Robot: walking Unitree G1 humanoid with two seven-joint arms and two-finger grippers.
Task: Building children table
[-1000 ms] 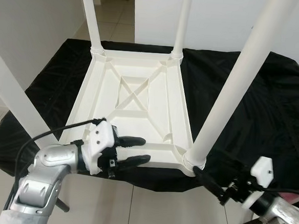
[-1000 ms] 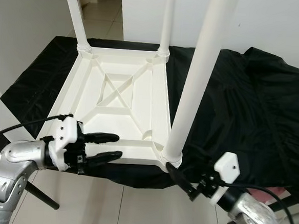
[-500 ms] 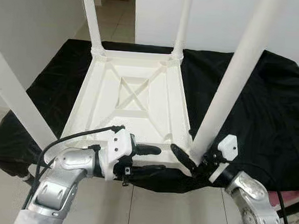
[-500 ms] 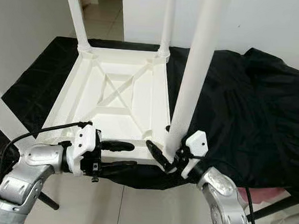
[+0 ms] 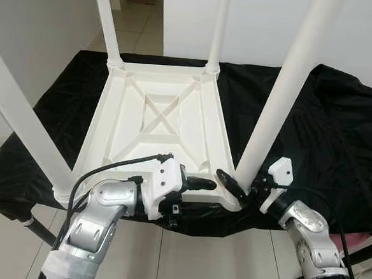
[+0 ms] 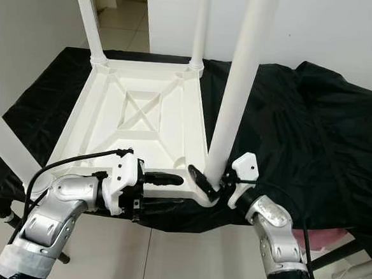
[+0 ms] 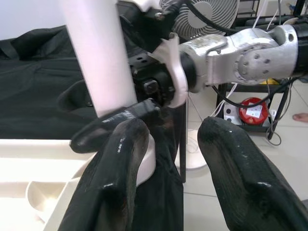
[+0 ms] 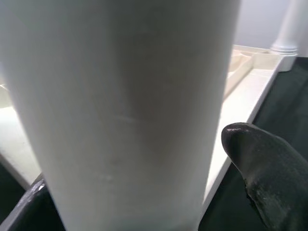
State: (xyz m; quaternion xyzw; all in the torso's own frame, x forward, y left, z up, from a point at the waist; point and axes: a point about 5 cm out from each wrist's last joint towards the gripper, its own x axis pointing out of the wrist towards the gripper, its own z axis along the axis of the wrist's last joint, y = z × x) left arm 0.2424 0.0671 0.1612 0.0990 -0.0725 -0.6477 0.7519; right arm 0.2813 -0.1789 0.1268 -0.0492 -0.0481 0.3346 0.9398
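A white children's table (image 5: 155, 121) lies upside down on a black cloth (image 5: 340, 125), with its four legs pointing up. My left gripper (image 5: 200, 194) is at the table's near edge, close to the near right corner. It is open, one finger over the rim and one below it. My right gripper (image 5: 241, 185) is at the foot of the near right leg (image 5: 285, 89), with its fingers either side of the leg. The right wrist view has that leg (image 8: 120, 96) pressed between the fingertips. In the left wrist view the fingers (image 7: 115, 183) stand apart beside the same leg (image 7: 96, 53).
The near left leg (image 5: 21, 128) rises beside my left arm, and two far legs (image 5: 104, 19) stand at the back corners. The cloth's near edge drops to a tiled floor (image 5: 196, 261). A fan (image 7: 192, 9) and a red object (image 7: 252, 111) stand on the right.
My right gripper moved from the right to the near right leg and stayed open around its foot. My left gripper slid right along the near edge. The camera shifted slightly.
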